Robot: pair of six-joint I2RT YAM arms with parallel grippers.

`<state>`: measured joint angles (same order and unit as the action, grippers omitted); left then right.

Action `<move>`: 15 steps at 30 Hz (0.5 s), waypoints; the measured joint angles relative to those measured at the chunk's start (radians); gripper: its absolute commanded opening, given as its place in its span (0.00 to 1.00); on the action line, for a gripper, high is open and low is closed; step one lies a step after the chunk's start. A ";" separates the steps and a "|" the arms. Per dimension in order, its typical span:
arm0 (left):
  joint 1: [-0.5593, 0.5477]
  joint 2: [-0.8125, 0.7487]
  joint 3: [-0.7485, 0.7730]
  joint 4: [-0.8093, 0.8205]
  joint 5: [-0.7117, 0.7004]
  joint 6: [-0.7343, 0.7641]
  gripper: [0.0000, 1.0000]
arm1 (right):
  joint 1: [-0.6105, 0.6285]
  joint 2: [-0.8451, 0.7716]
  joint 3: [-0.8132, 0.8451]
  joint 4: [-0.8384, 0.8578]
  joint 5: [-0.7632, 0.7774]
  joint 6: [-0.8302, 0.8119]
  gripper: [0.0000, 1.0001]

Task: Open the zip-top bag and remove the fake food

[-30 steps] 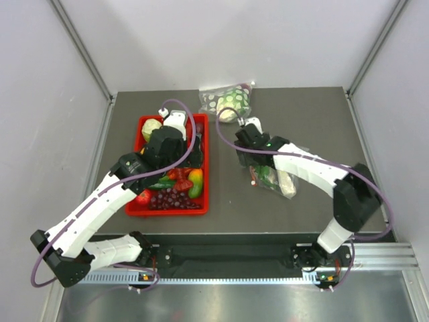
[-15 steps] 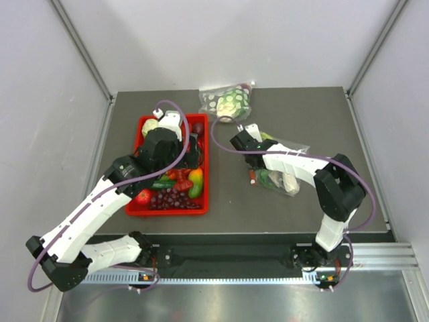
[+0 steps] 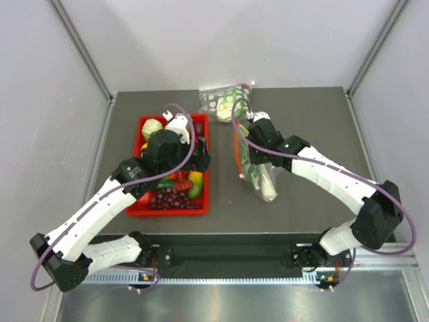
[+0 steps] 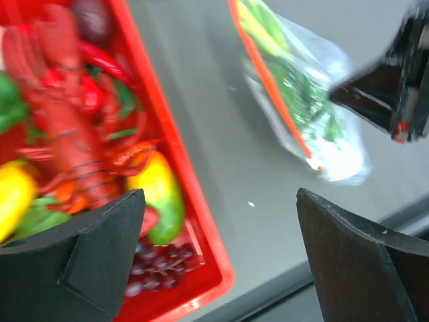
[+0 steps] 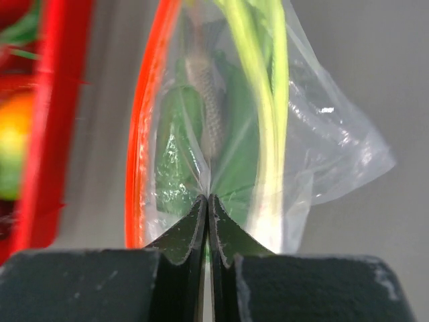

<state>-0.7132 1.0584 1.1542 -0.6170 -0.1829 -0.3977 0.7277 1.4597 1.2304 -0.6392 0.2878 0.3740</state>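
Pinching a fold of film: the right gripper [image 5: 206, 200] has its fingers pressed together on the zip-top bag [image 5: 322, 154], beside the orange-red zip strip [image 5: 137, 147]. My left gripper [image 4: 218, 194] is spread wide above the right rim of the red tray [image 4: 194, 221]. (operator)

Where does the bag lie? (trainee)

Centre of the top view, just right of the tray, with the strip along its left edge. I cannot tell how much of it rests on the desk [image 3: 308, 121]. Inside it is the fake food: celery stalk [image 5: 258, 100], grey fish [image 5: 204, 87] and green piece [image 5: 171, 134]. (operator)

How will it handle? (trainee)

I judge it light, limp and slippery. The film will crumple and slide, and the contents will shift toward whichever end is lower. Only the strip looks stiff, so I would take hold there, one gripper on each lip near an end, not on loose film. (operator)
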 measured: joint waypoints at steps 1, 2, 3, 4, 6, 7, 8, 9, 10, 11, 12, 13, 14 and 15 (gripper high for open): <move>0.000 0.000 -0.015 0.019 0.027 -0.003 0.99 | -0.003 -0.012 0.010 0.003 -0.027 0.006 0.00; 0.000 0.002 -0.025 0.032 0.048 -0.008 0.99 | -0.005 -0.019 0.016 0.006 -0.047 0.013 0.00; 0.000 0.005 -0.033 0.047 0.069 -0.015 0.99 | -0.009 -0.025 0.017 0.013 -0.071 0.019 0.00; 0.000 0.008 -0.038 0.056 0.086 -0.021 0.99 | -0.011 -0.029 0.018 0.018 -0.093 0.027 0.00; 0.000 0.016 -0.049 0.085 0.114 -0.034 0.99 | -0.015 -0.031 0.018 0.029 -0.137 0.042 0.00; 0.000 0.019 -0.058 0.100 0.124 -0.045 0.99 | -0.016 -0.031 0.018 0.034 -0.159 0.051 0.00; 0.000 0.020 -0.070 0.116 0.135 -0.053 0.99 | -0.016 -0.031 0.018 0.039 -0.176 0.058 0.00; 0.000 0.020 -0.083 0.129 0.146 -0.062 0.99 | -0.017 -0.031 0.018 0.045 -0.194 0.066 0.00; 0.000 0.021 -0.093 0.138 0.156 -0.071 0.99 | -0.017 -0.031 0.018 0.053 -0.212 0.075 0.00; 0.000 0.023 -0.102 0.149 0.166 -0.080 0.99 | -0.017 -0.032 0.018 0.059 -0.225 0.081 0.00; 0.000 0.027 -0.111 0.163 0.174 -0.090 0.99 | -0.017 -0.032 0.017 0.068 -0.240 0.089 0.00; 0.000 0.032 -0.119 0.173 0.181 -0.099 0.99 | -0.017 -0.033 0.017 0.078 -0.254 0.098 0.00; 0.000 0.037 -0.129 0.186 0.192 -0.108 0.99 | -0.017 -0.035 0.015 0.090 -0.267 0.106 0.00; 0.000 0.042 -0.135 0.194 0.196 -0.114 0.99 | -0.017 -0.038 0.013 0.098 -0.278 0.112 0.00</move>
<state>-0.7128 1.1000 1.0191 -0.4229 0.0135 -0.5117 0.7105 1.4220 1.2438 -0.5407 0.0101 0.4862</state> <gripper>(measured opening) 0.991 0.006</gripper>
